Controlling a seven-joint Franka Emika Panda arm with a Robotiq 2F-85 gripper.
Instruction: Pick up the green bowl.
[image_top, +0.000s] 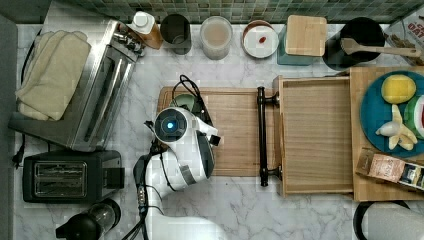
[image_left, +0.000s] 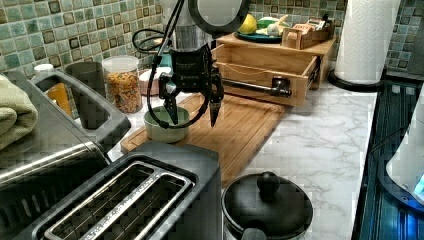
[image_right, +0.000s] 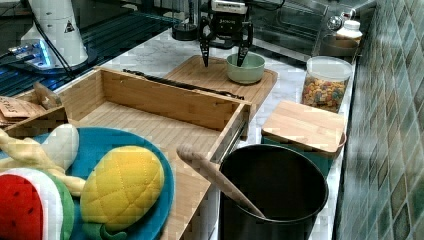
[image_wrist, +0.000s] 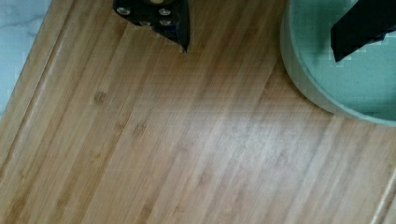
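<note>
Marble surface (image_top: 310, 215) all round, with a bamboo cutting board (image_top: 240, 130) in the middle. At the top view's left sits a toaster oven (image_top: 95, 95) with folded towels (image_top: 50, 70) on top, a black two-slot toaster (image_top: 65, 176) just below it. Along the tiled wall: a cereal jar (image_left: 122, 82), a white dish with a red spot (image_top: 260, 39), a wood-lidded teal box (image_right: 305, 127) and a black pot holding a wooden spoon (image_right: 215, 177). An open wooden drawer (image_top: 315, 135) lies beside a teal plate (image_top: 372, 117) of toy fruit.
</note>
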